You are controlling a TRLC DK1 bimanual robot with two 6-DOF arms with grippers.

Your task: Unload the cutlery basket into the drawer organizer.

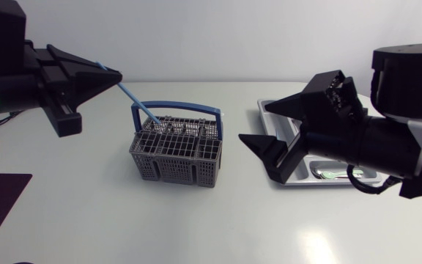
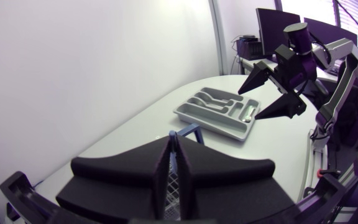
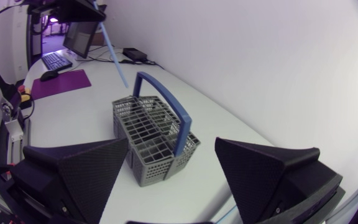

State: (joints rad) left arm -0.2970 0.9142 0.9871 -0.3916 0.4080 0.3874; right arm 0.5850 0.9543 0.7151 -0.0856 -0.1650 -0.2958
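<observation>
clamping a slim light-blue plastic utensil (image 1: 134,97) between clenched fingers, the left gripper (image 1: 114,75) holds it slanting down ahead of itself. the utensil's low end is just above the grey mesh cutlery basket (image 1: 174,158), seemingly pulled clear for carrying. the right gripper (image 1: 253,123) hangs released and empty, with the silver drawer organizer (image 1: 328,181) just behind it on the white worktop (image 1: 196,227), likely moving in to take the utensil.

**Cutlery basket** (image 1: 176,152): matt grey plastic lattice with a smooth blue plastic handle (image 1: 178,108). **Drawer organizer** (image 2: 211,126): smooth grey plastic, faint sheen. **Utensil** (image 1: 335,174) in it: polished metal. **Table** (image 1: 196,220): smooth white, slightly glossy. **Right gripper** (image 1: 255,123): matt black, finely textured fingers (image 3: 86,174).
</observation>
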